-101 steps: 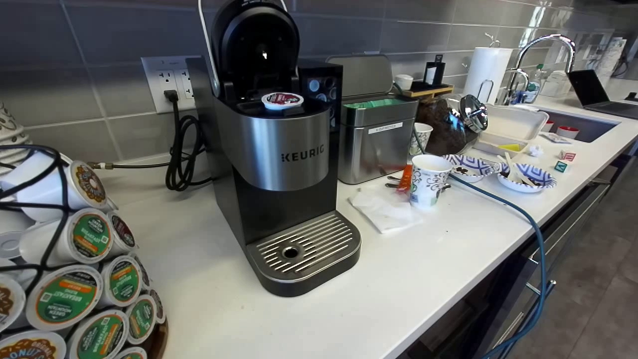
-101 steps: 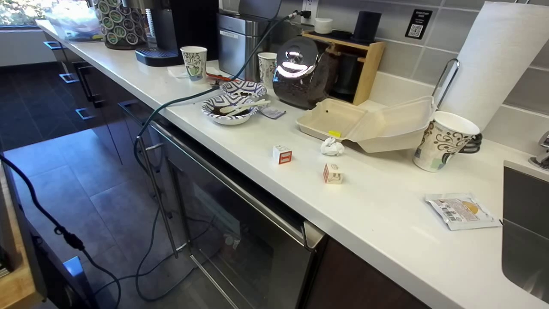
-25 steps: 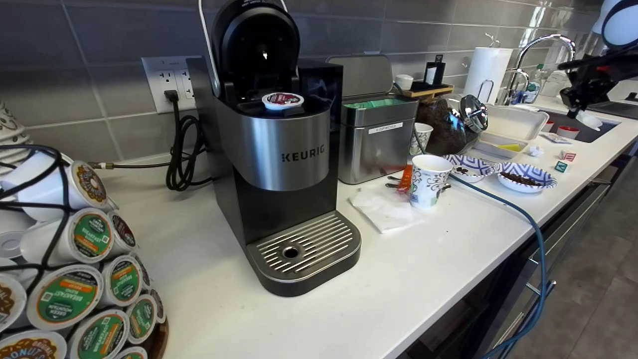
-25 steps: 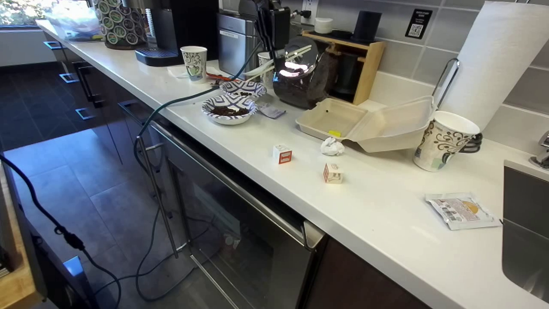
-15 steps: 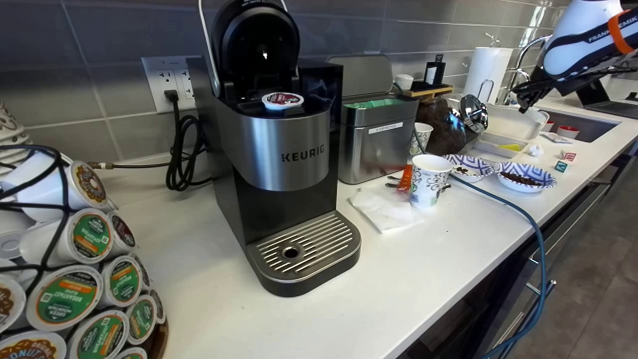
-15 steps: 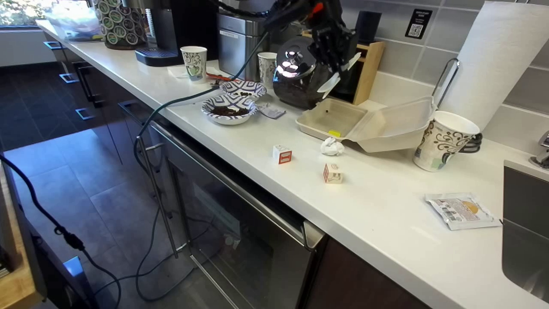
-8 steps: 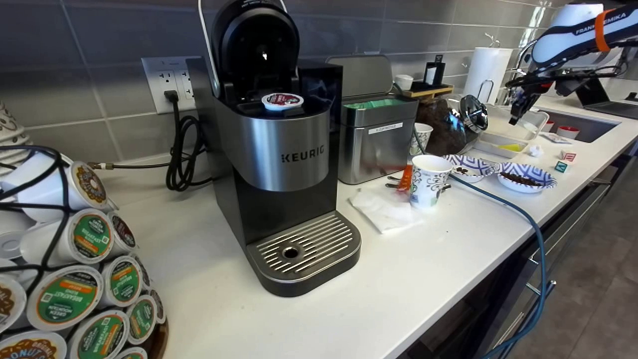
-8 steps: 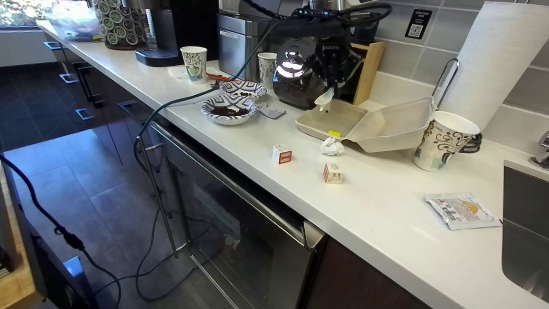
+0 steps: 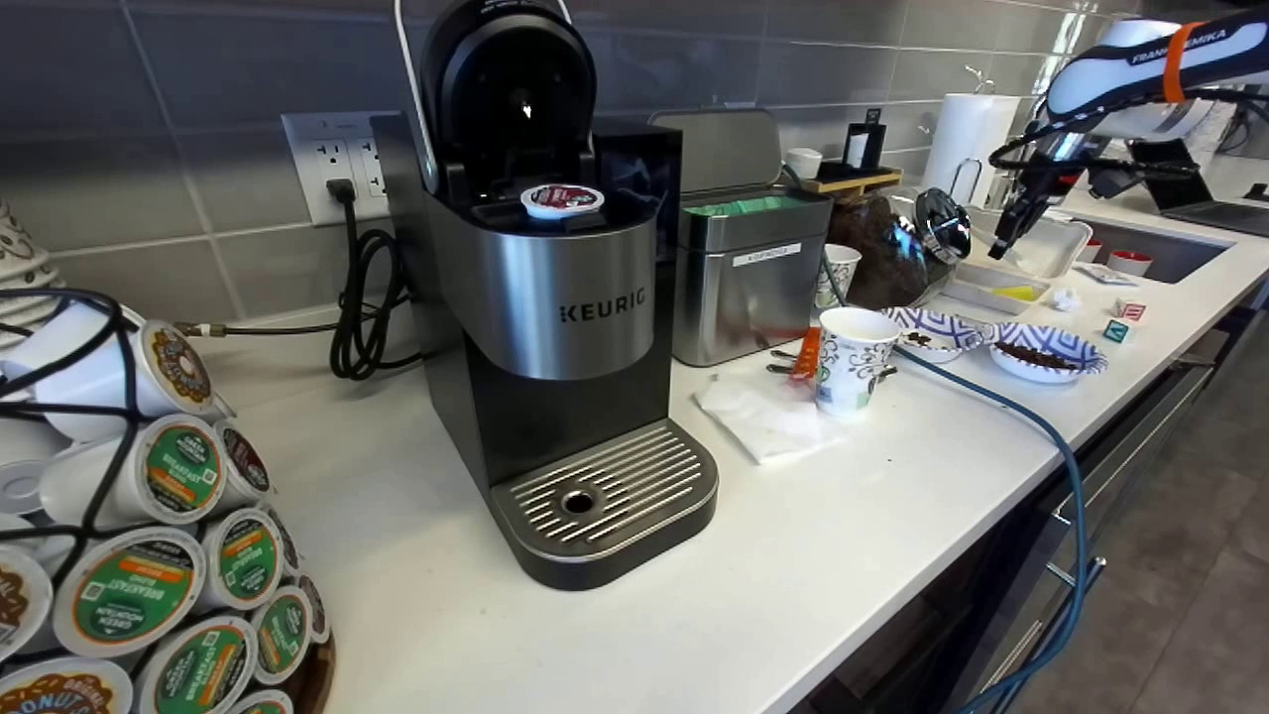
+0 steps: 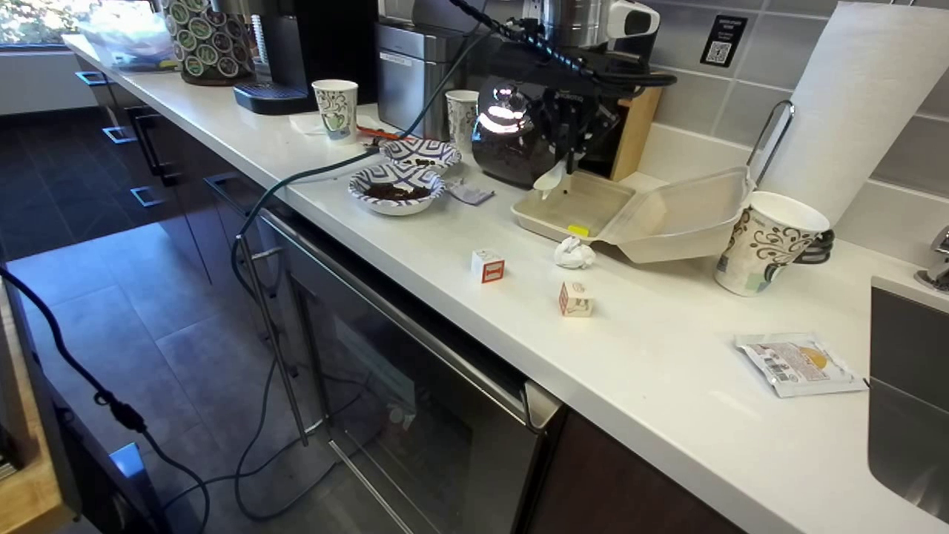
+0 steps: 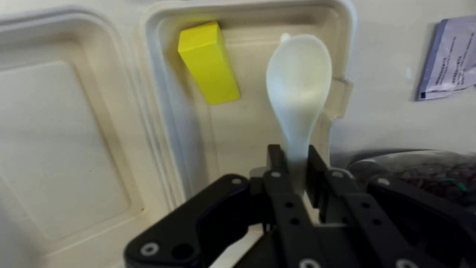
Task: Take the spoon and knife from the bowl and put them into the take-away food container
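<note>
The white spoon (image 11: 299, 74) points away from my gripper (image 11: 293, 149), whose fingers are shut on its handle in the wrist view. A small pale tip pokes out behind the spoon's bowl end; the knife is otherwise hidden, and I cannot tell how it sits in the grip. Just below lies the open take-away food container (image 10: 604, 204), its base compartment (image 11: 245, 130) under the spoon. In an exterior view the spoon (image 10: 550, 178) hangs low over the container's near-left wall. The blue-patterned bowl (image 10: 393, 174) holds dark grounds and no utensils.
A yellow block (image 11: 212, 63) lies inside the base compartment. The dark coffee jar (image 10: 511, 141) stands close beside the gripper. A second patterned bowl (image 10: 419, 152), crumpled paper (image 10: 574, 254), two letter cubes (image 10: 488, 267) and a paper cup (image 10: 767, 245) share the counter. A cable (image 10: 319, 174) crosses it.
The spoon has left the bowl, carried across to above the container. Over the last second my gripper has swung its spoon downward and sunk lower toward the base compartment.
</note>
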